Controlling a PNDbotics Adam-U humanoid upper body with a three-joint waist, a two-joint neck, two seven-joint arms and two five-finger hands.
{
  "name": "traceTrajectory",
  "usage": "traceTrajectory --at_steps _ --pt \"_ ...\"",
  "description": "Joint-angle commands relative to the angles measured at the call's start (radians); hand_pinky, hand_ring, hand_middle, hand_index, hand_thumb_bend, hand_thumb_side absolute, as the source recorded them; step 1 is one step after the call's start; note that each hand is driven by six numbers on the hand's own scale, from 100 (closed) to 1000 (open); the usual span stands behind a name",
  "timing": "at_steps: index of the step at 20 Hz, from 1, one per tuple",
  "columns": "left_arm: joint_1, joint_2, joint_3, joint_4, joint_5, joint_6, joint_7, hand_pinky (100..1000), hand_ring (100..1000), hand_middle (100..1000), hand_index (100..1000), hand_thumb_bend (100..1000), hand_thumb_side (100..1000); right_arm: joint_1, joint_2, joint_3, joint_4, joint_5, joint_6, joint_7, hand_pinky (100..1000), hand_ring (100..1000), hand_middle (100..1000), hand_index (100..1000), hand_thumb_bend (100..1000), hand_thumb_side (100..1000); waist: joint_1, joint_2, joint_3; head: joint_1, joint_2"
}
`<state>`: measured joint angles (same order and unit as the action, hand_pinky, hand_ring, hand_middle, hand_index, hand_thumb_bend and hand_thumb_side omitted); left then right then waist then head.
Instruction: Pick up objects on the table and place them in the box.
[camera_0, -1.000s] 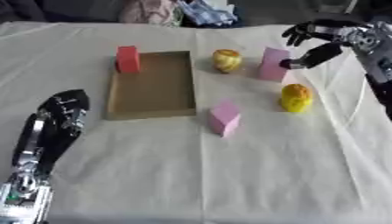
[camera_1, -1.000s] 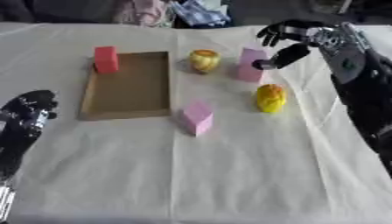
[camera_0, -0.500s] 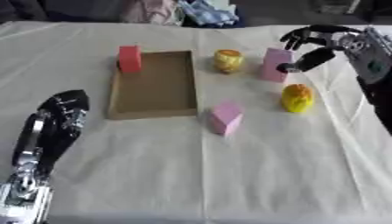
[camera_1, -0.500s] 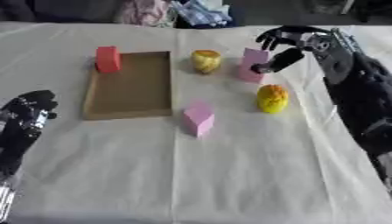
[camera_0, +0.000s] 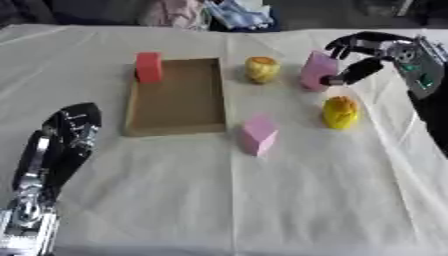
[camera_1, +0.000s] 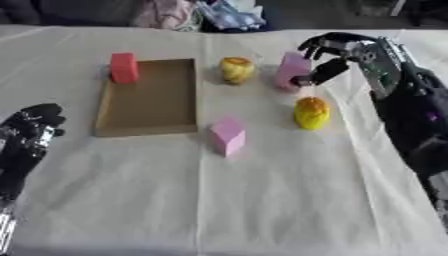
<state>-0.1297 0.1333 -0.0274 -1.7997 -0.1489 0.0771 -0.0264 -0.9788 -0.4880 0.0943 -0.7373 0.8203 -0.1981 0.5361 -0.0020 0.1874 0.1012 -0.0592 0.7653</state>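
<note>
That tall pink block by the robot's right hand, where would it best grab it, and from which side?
Probably around its upper half, coming from the right and slightly above. The tall pink block leans to the right, with flat sides, so thumb and fingers can close on opposite faces. The right hand is open beside it on that side. The left is more crowded: a yellow round object sits close by there.

White cloth over the surface (camera_0: 262, 200). Shallow cardboard box (camera_0: 175, 97) lies left of centre, a red block (camera_0: 149, 66) standing at its upper left corner. Yellow fruit (camera_0: 262, 69) up top, tall pink block (camera_0: 316, 70) just right of it, another yellow fruit (camera_0: 340, 112) below, pink block (camera_0: 258, 133) at centre.
</note>
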Motion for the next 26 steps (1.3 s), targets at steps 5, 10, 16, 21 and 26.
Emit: traceTrajectory --at_steps 5,10,16,21,26 --pt "-0.004 0.014 -0.003 -0.013 0.001 -0.003 -0.002 730 758 722 767 243 554 -0.014 -0.006 -0.010 0.025 0.031 -0.003 -0.022 971 847 786 917 418 451 0.002 -0.016 0.002 -0.002 0.005" --pt "-0.004 0.013 -0.003 -0.013 0.001 -0.002 -0.002 730 758 722 767 242 555 -0.012 0.001 -0.009 0.027 0.051 0.000 -0.048 966 835 773 893 395 438 0.003 -0.015 0.002 -0.003 0.005" --pt "-0.006 0.012 -0.003 -0.013 0.002 -0.002 -0.003 731 758 722 767 241 555 -0.010 0.010 -0.008 0.022 0.101 0.005 -0.109 935 785 700 778 270 313 0.004 -0.013 0.004 -0.004 0.005" --pt "-0.006 0.012 -0.003 -0.014 0.002 -0.002 -0.002 731 758 722 767 240 555 -0.005 0.013 -0.011 0.005 0.146 0.009 -0.258 874 699 596 632 100 100 0.004 -0.012 0.004 -0.002 0.005" --pt "-0.008 0.012 -0.003 -0.014 0.003 -0.002 -0.003 732 758 722 767 239 556 -0.005 0.013 -0.004 -0.013 0.163 -0.005 -0.381 853 661 558 547 100 100 0.003 -0.013 0.004 -0.001 0.005"
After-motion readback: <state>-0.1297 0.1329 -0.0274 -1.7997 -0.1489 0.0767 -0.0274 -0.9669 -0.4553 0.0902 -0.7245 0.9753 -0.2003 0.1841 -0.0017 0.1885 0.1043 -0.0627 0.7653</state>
